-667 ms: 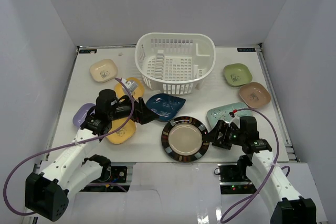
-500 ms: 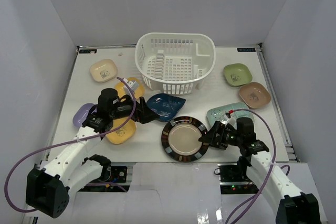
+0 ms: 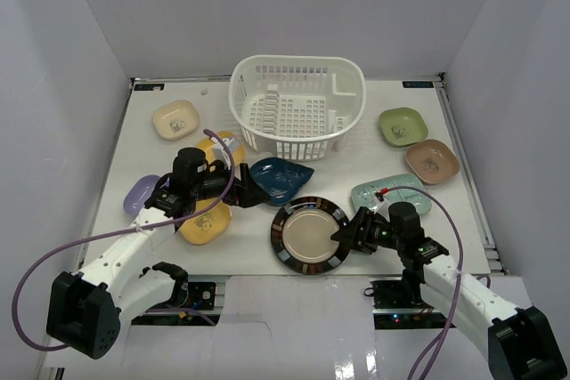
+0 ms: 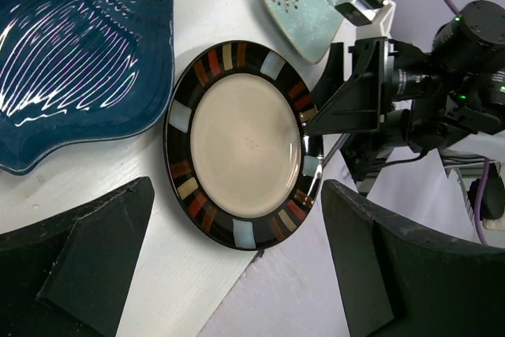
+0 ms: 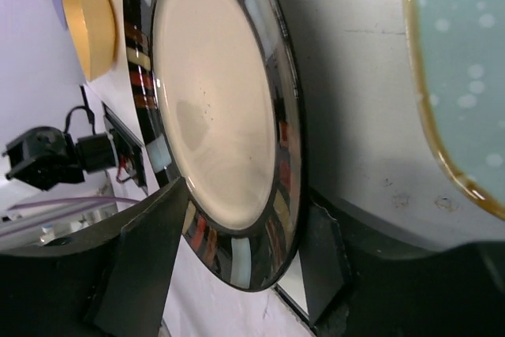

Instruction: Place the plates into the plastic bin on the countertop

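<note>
Top external: right fingers (image 3: pixel 345 231) nearer plate (image 3: pixel 310 235)

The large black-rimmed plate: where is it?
In the top view the plate lies by the countertop's near edge, between the dark blue dish and the teal dish, its right rim at the right end effector.

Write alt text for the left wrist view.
A round beige plate with a black rim lies mid-frame on the white countertop, the right claw straddling its right edge. A dark blue leaf dish sits upper left, a pale teal dish at top; the left claw, wide open, frames the bottom.
</note>
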### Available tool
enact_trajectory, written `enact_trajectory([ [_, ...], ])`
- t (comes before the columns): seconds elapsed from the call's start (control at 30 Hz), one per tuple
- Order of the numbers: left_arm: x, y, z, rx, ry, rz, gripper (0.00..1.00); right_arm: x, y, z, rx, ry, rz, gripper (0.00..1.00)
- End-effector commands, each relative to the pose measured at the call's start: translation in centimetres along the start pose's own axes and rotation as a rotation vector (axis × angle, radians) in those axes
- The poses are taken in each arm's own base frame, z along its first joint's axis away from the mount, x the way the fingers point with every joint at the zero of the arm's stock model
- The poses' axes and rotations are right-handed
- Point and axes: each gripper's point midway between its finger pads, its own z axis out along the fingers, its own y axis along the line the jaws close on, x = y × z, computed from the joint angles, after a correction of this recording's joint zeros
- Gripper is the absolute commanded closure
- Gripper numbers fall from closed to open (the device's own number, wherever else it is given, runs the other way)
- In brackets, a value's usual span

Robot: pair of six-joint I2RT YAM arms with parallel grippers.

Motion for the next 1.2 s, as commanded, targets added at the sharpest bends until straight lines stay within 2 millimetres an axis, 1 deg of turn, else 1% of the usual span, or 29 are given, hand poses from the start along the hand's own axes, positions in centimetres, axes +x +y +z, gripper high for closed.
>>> enact_trajectory([
  [0.0, -0.9, 0.6, 0.2, -0.051, -0.003, -0.015, 0.02, 3.6, -5.1, 0.6, 0.059, 0.021, 0.083, 0.4],
  [0.03, -0.8, 0.9, 0.3, -0.065, -0.002, -0.024, 0.02, 3.6, -5.2, 0.6, 0.063, 0.021, 0.083, 0.43],
  [0.07, -0.7, 1.1, 0.4, -0.075, 0.001, -0.033, 0.02, 3.5, -5.3, 0.6, 0.067, 0.015, 0.084, 0.52],
  [0.13, -0.8, 1.7, 0.4, -0.109, -0.007, -0.053, 0.02, 3.2, -5.4, 0.7, 0.071, -0.004, 0.078, 0.63],
  [0.17, -0.7, 2.0, 0.4, -0.124, -0.007, -0.061, 0.02, 3.3, -5.6, 0.6, 0.084, -0.003, 0.087, 0.75],
  [0.23, -0.6, 3.0, 0.5, -0.172, -0.011, -0.089, 0.02, 2.6, -5.4, 0.6, 0.084, -0.035, 0.075, 0.84],
  [0.27, -0.4, 3.3, 0.5, -0.188, -0.006, -0.102, 0.02, 2.8, -6.0, 0.5, 0.116, -0.029, 0.087, 0.92],
  [0.3, -0.2, 3.7, 0.7, -0.205, 0.002, -0.121, 0.02, 1.9, -5.0, 0.4, 0.09, -0.06, 0.064, 0.92],
  [0.33, -0.2, 4.1, 0.7, -0.225, 0.001, -0.129, 0.02, 1.6, -4.7, 0.2, 0.091, -0.07, 0.058, 0.92],
  [0.37, -0.1, 4.3, 0.7, -0.235, 0.001, -0.138, 0.02, 1.9, -5.2, -0.1, 0.13, -0.058, 0.069, 0.92],
  [0.4, -0.1, 4.5, 0.8, -0.245, 0.0, -0.152, 0.02, 0.5, -3.2, -0.5, 0.083, -0.104, 0.032, 0.92],
  [0.43, -0.2, 4.8, 0.8, -0.263, -0.01, -0.162, 0.02, 0.1, -2.4, -0.8, 0.067, -0.116, 0.019, 0.92],
  [0.47, 0.0, 5.0, 0.8, -0.272, -0.013, -0.173, 0.02, -0.6, -0.7, -1.5, 0.037, -0.131, -0.002, 0.92],
  [0.5, 0.0, 5.1, 0.8, -0.275, -0.019, -0.182, 0.02, -1.0, 0.2, -1.9, 0.024, -0.139, -0.013, 0.92],
  [0.53, -0.2, 5.1, 0.9, -0.28, -0.037, -0.198, 0.02, -1.9, 2.5, -2.8, -0.015, -0.162, -0.042, 0.92],
  [0.6, 0.0, 5.3, 0.9, -0.282, -0.047, -0.215, 0.02, -2.7, 4.5, -3.8, -0.043, -0.176, -0.08, 0.92],
  [0.63, -0.2, 5.2, 0.9, -0.278, -0.063, -0.224, 0.02, -3.8, 7.2, -5.1, -0.09, -0.21, -0.121, 0.92],
  [0.7, -0.5, 5.5, 0.8, -0.296, -0.087, -0.231, 0.02, -5.3, 10.2, -6.2, -0.145, -0.255, -0.178, 0.92],
  [0.73, -0.6, 5.5, 0.7, -0.301, -0.101, -0.237, 0.02, -6.6, 13.3, -7.7, -0.204, -0.301, -0.222, 0.92],
  [0.8, -1.1, 5.9, 0.3, -0.332, -0.14, -0.237, 0.02, -8.1, 16.4, -8.7, -0.251, -0.329, -0.275, 0.92],
  [0.83, -1.2, 6.1, 0.2, -0.341, -0.152, -0.242, 0.02, -9.0, 18.2, -9.5, -0.281, -0.362, -0.335, 0.92],
  [0.87, -1.4, 6.2, 0.0, -0.353, -0.169, -0.247, 0.02, -10.3, 20.9, -10.7, -0.31, -0.393, -0.376, 0.92],
  [0.93, -1.4, 6.4, -0.1, -0.361, -0.18, -0.252, 0.02, -11.9, 23.9, -12.0, -0.353, -0.448, -0.452, 0.92],
  [0.97, -1.6, 6.3, -0.3, -0.363, -0.191, -0.257, 0.02, -13.0, 25.9, -12.7, -0.37, -0.474, -0.479, 0.92],
  [1.03, -1.4, 6.9, -0.5, -0.39, -0.21, -0.263, 0.02, -14.2, 27.7, -13.4, -0.385, -0.511, -0.514, 0.92],
  [1.07, -1.4, 7.0, -0.6, -0.394, -0.219, -0.267, 0.02, -15.6, 29.1, -13.6, -0.393, -0.548, -0.544, 0.92],
  [1.1, -1.3, 7.0, -0.7, -0.393, -0.23, -0.274, 0.02, -16.5, 29.7, -13.6, -0.389, -0.572, -0.561, 0.92],
  [1.13, -1.5, 7.0, -0.6, -0.385, -0.242, -0.277, 0.02, -17.5, 29.9, -13.3, -0.372, -0.587, -0.565, 0.92],
  [1.17, -0.9, 7.3, -0.4, -0.388, -0.236, -0.287, 0.02, -19.6, 30.1, -12.2, -0.345, -0.618, -0.583, 0.92],
])
